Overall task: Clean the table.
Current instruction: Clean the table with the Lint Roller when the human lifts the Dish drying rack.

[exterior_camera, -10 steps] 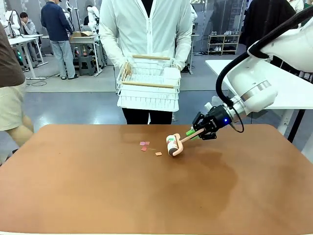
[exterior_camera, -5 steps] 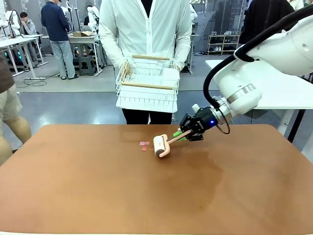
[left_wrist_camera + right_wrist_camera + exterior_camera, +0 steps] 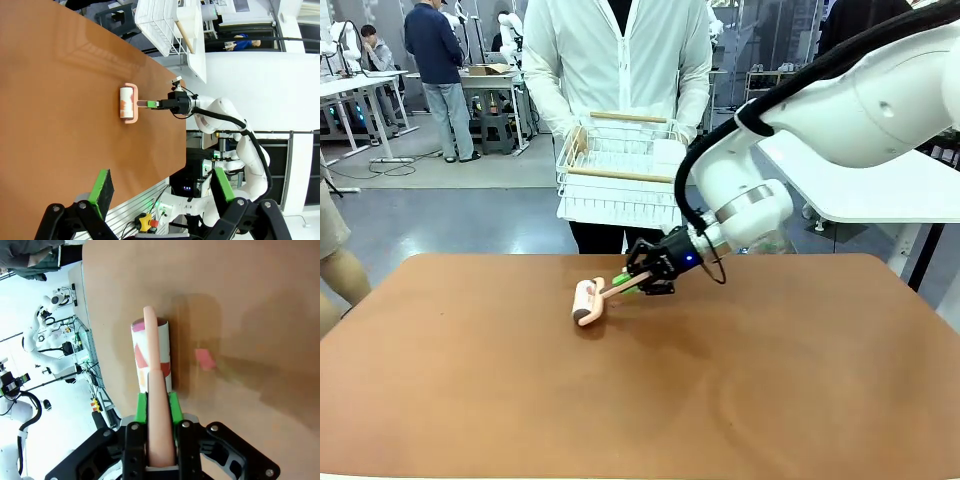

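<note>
The reddish-brown table (image 3: pixel 770 380) spans the front view. My right gripper (image 3: pixel 638 280) is shut on the pink handle of a lint roller (image 3: pixel 586 301), whose white roll rests on the table left of centre. In the right wrist view the handle runs between the green pads of the gripper (image 3: pixel 158 407), and pink and red scraps stick to the lint roller (image 3: pixel 150 357). One pink scrap (image 3: pixel 204 359) lies on the table (image 3: pixel 250 290) beside the roll. My left gripper (image 3: pixel 162 187) hangs open above the table (image 3: pixel 50 100) near its edge, holding nothing, and looks at the lint roller (image 3: pixel 127 102).
A person in a white jacket stands at the far edge holding a white dish rack (image 3: pixel 625 170) above the table. A white-topped table (image 3: pixel 880 180) stands to the right. Other people move in the background at the left.
My right arm has swept the roller leftward across the table, over the spot where pink scraps lay. Most of those scraps have gone from the tabletop.
</note>
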{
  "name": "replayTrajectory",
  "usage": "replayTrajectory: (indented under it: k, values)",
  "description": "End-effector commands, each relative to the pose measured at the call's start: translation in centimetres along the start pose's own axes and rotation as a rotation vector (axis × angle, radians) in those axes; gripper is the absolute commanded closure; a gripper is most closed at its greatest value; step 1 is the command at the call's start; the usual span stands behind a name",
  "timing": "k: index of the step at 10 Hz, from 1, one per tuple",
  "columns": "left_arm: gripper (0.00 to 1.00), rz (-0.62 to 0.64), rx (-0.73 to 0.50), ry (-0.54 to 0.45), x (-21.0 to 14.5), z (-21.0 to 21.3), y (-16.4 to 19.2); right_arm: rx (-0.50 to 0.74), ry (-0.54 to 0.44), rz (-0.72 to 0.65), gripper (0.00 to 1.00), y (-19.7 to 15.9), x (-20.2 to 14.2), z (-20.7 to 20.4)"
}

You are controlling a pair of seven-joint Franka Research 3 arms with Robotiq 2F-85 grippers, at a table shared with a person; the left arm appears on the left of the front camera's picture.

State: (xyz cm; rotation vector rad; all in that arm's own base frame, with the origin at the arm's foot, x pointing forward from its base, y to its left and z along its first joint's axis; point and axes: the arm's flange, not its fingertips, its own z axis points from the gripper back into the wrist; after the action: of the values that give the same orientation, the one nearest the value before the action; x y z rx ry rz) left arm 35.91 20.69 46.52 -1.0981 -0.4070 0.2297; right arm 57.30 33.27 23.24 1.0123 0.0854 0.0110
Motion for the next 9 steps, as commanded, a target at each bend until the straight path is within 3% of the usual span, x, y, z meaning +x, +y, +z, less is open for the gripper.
replayTrajectory:
  k: [1, 3, 7, 9]
  values:
    - [0.00, -0.012, -0.013, 0.006, -0.2, 0.3, 0.0, -0.058, 0.033, 0.002, 0.79, -0.1, -1.3, -2.2]
    - [0.00, -0.012, -0.013, 0.006, -0.2, 0.3, 0.0, -0.041, -0.022, 0.037, 0.79, 1.3, -1.4, 0.1]
    - [0.00, -0.012, -0.013, 0.006, -0.2, 0.3, 0.0, -0.017, -0.032, 0.029, 0.79, 1.7, -1.8, 4.9]
    - [0.00, -0.012, -0.013, 0.006, -0.2, 0.3, 0.0, 0.030, -0.023, 0.061, 0.79, 3.5, -2.9, 9.9]
